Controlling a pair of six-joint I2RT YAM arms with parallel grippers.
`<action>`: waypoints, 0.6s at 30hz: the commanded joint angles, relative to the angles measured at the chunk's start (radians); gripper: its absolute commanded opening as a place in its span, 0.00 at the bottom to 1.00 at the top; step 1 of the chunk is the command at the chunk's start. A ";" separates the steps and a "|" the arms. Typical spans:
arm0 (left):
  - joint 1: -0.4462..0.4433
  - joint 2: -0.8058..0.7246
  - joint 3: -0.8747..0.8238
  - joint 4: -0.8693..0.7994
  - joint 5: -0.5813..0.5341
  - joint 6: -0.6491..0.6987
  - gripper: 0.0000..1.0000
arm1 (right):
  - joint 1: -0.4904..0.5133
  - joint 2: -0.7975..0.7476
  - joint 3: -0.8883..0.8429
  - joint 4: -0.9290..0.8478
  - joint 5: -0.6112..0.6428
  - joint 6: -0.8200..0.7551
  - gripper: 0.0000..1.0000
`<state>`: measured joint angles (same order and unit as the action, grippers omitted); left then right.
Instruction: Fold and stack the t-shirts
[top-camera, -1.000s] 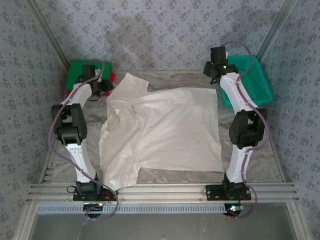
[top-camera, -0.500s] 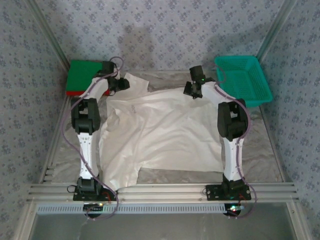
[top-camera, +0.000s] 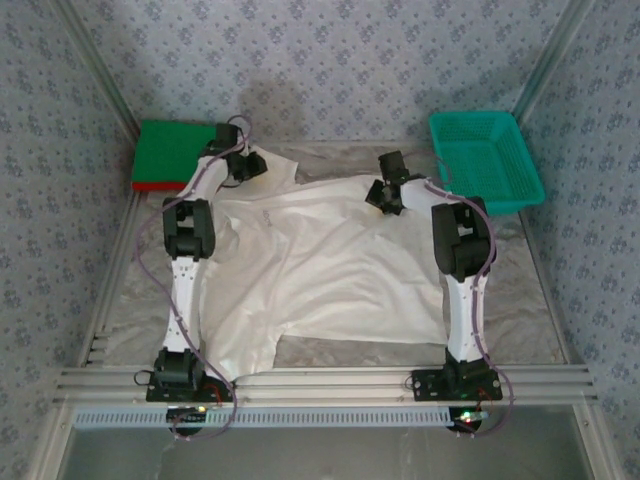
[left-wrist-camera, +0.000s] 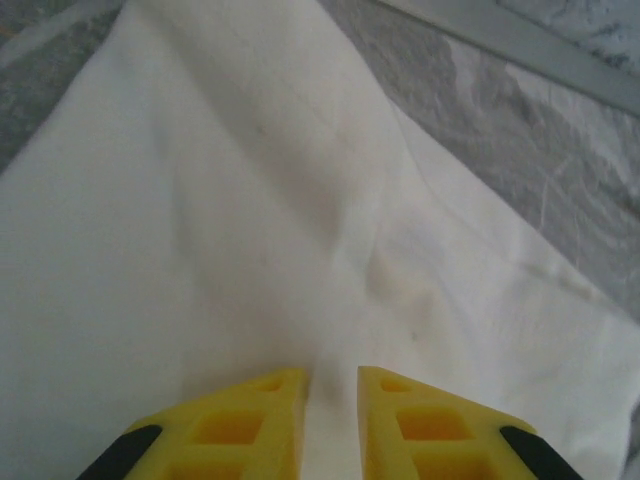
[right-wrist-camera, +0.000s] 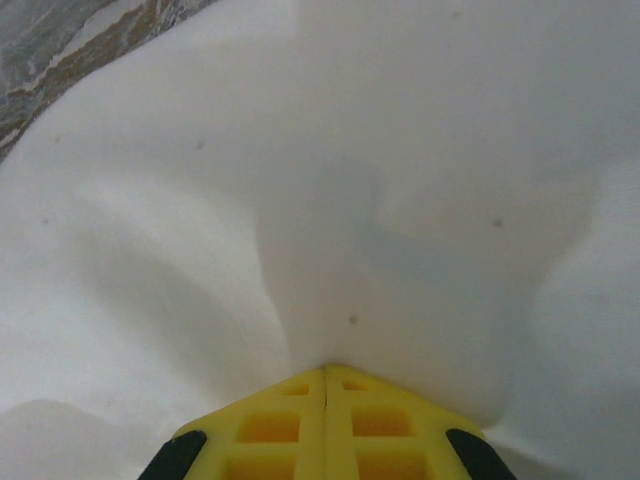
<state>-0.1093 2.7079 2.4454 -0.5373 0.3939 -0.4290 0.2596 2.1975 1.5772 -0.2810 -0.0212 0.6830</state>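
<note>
— Well, worried about anything from this point?

— Mostly about a lopsided lift. Hard to trust both holds alike: right gripper (right-wrist-camera: 326, 370) clamped tight on a pucker of the off-white t-shirt (top-camera: 330, 260), left gripper (left-wrist-camera: 332, 375) narrowed to a slit over a ridge of the same cloth, not clearly pinching. Could lose one corner and drag the fold crooked.

— Anything else?

— Possibly grabbing two layers on the right, judging by the bunching. Might also sweep cloth into the green t-shirt (top-camera: 170, 145), close by on the far left.

— And the look of the shirt?

— Spread wide over the crinkled table cover (top-camera: 520, 300), near hem close to the front edge, one sleeve jutting at near left. Soft, wrinkled, gathered at the far edge under both grippers. Beyond, folded green square on the red t-shirt (top-camera: 145, 186); teal basket (top-camera: 528, 152) off at far right.
</note>
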 joint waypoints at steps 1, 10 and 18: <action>-0.001 0.106 0.133 0.039 0.010 -0.151 0.19 | -0.018 0.056 0.034 0.028 -0.005 0.055 0.00; 0.029 0.258 0.308 0.253 -0.074 -0.392 0.18 | -0.069 0.219 0.284 -0.021 -0.026 0.067 0.00; 0.035 0.219 0.428 0.369 -0.132 -0.311 0.25 | -0.088 0.354 0.561 -0.068 -0.104 0.073 0.00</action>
<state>-0.0834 2.9635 2.8033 -0.2501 0.2924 -0.7715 0.1749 2.5191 2.0705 -0.2901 -0.0959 0.7387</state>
